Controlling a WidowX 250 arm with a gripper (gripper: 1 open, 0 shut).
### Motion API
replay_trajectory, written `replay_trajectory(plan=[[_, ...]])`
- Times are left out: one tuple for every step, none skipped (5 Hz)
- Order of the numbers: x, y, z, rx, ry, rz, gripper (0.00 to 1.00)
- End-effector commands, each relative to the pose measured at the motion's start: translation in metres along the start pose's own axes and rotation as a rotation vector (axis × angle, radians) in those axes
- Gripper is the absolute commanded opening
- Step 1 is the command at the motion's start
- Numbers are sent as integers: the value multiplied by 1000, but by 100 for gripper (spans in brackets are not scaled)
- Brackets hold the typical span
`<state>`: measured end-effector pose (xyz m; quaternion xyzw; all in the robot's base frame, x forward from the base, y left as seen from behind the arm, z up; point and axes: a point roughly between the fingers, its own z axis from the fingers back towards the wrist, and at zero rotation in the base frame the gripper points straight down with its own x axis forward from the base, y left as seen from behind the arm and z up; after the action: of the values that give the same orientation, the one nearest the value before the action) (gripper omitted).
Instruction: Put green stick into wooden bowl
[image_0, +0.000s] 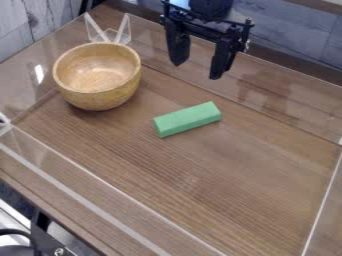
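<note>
- Hovering above the table, the black gripper (198, 60) has its 2 fingers wide apart and holds nothing.
- The small bright green rectangular stick (186, 119) lies flat on the wooden table (227, 190), right of the round tan wooden bowl (98, 77).
- Better to descend centred and close across its narrow sides.

Open tabletop (227, 185) below the gripper (198, 58); green stick (186, 119) lies just beneath, wooden bowl (98, 76) stands left, clear walls (327, 200) bound it.
</note>
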<state>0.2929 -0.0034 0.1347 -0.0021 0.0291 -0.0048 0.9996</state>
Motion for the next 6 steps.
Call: replay_trajectory(plan=[[-4,2,-4,5,5,-164,100],[-9,4,-13,17,1,-323,100],[-7,8,-25,13,-13,-429,100],[-5,12,-33,18,-40,-488,100],[-11,14,-36,18,-65,-515,100],[-15,16,-39,11,-88,-529,100]])
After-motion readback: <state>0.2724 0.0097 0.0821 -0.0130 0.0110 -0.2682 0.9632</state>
